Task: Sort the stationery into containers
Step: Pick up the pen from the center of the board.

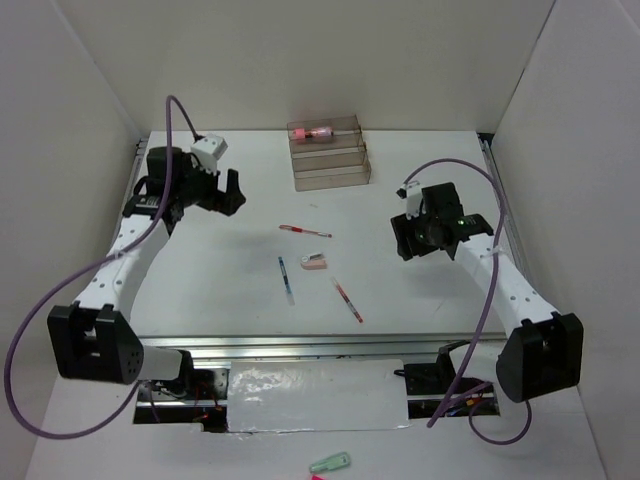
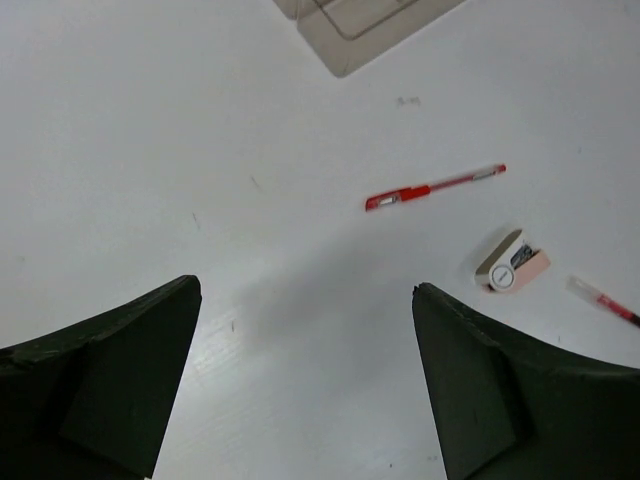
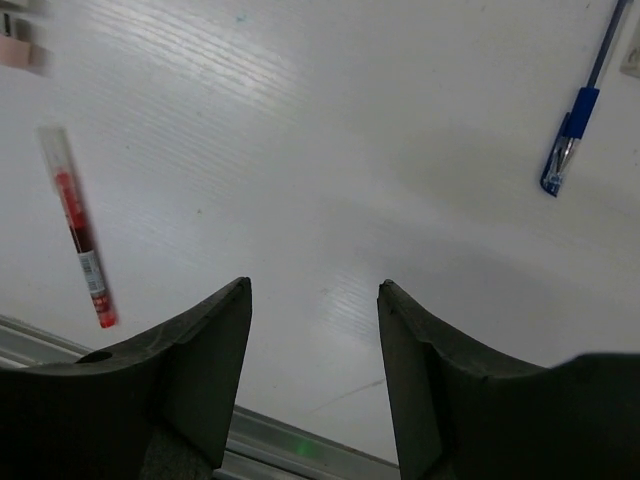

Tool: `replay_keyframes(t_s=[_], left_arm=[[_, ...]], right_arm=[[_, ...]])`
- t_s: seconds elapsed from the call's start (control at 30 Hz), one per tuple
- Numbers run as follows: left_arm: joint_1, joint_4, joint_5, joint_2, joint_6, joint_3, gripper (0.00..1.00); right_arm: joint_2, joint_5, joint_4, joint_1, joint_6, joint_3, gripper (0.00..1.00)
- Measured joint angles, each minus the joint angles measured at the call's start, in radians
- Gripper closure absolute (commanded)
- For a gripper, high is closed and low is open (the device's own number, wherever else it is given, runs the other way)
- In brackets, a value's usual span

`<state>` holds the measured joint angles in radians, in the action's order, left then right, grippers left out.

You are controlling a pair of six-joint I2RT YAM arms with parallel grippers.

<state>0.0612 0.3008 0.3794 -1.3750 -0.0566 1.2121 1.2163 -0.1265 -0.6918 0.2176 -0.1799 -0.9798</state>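
Red pen (image 2: 434, 187) near mini stapler, on table (image 2: 150, 150)

White counter (image 1: 230, 300), matte, with faint scuffs and fine grain lines visible in the wrist views. Plain white panels enclose it: far wall (image 1: 300, 60), left wall (image 1: 50, 140), right wall (image 1: 590, 120). Metal rail (image 1: 300, 347) runs along the near edge, with a crinkled silvery sheet (image 1: 315, 395) just nearer. Light even and diffuse; shadows soft, mild glare on the counter.
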Motion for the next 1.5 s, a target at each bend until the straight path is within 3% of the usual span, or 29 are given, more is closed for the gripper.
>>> replay_keyframes(t_s=[0.13, 0.2, 0.3, 0.77, 0.97, 1.37, 1.43, 1.5], left_arm=[[0.000, 0.042, -0.019, 0.116, -0.019, -0.140, 0.04], [0.000, 0.046, -0.012, 0.167, -0.021, -0.209, 0.10], [0.026, 0.048, -0.013, 0.226, -0.031, -0.290, 0.11], [0.072, 0.053, -0.048, 0.225, -0.070, -0.312, 0.09], [0.072, 0.050, -0.068, 0.225, -0.069, -0.319, 0.08], [0.072, 0.022, -0.085, 0.225, -0.068, -0.349, 0.08], [0.072, 0.018, -0.089, 0.225, -0.068, -0.349, 0.08], [0.072, 0.013, -0.093, 0.225, -0.068, -0.351, 0.08]], right_arm=[[0.067, 0.027, 0.000, 0.024, 0.017, 0.000, 0.47], [0.101, 0.027, 0.000, 0.071, 0.030, -0.003, 0.47], [0.156, 0.025, 0.003, 0.176, 0.052, -0.010, 0.47], [0.384, -0.032, -0.001, 0.492, 0.113, -0.089, 0.44], [0.456, -0.051, -0.001, 0.534, 0.138, -0.103, 0.47], [0.568, -0.007, 0.006, 0.554, 0.161, -0.123, 0.60], [0.568, 0.007, 0.013, 0.556, 0.159, -0.125, 0.64], [0.569, 0.021, 0.017, 0.558, 0.157, -0.126, 0.74]])
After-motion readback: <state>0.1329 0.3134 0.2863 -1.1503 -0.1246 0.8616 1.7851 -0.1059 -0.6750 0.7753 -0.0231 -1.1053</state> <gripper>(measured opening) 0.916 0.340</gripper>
